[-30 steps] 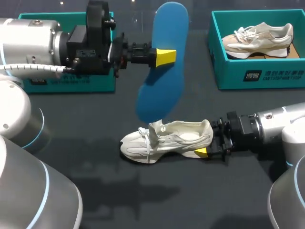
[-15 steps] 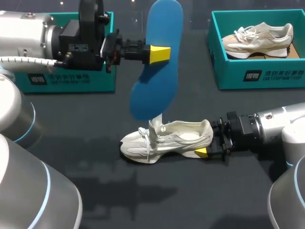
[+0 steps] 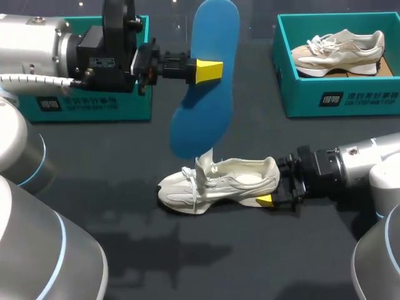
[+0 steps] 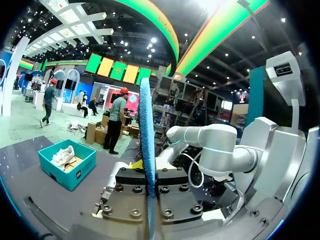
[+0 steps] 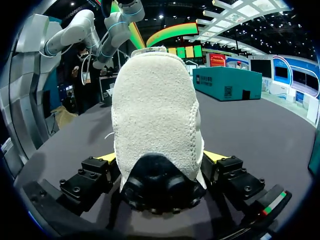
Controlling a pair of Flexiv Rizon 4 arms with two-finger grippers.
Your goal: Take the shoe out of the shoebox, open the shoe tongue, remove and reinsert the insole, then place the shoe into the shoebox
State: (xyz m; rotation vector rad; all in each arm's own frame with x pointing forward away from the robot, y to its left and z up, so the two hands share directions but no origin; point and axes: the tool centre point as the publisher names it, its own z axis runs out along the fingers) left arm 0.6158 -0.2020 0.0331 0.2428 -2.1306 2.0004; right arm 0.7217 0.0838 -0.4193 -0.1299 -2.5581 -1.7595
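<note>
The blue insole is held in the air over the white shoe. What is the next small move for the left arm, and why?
Probably lower the insole with the left gripper, lower end first, toward the opening of the shoe. The insole hangs upright, clamped, with its lower end just above the raised tongue, and the right gripper grips the shoe at its heel.

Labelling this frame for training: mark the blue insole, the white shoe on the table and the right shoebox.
blue insole [image 3: 199, 125], head view, on its lower half.
white shoe [image 3: 228, 184], head view, on its side panel.
right shoebox [image 3: 337, 100], head view, on its front wall.
</note>
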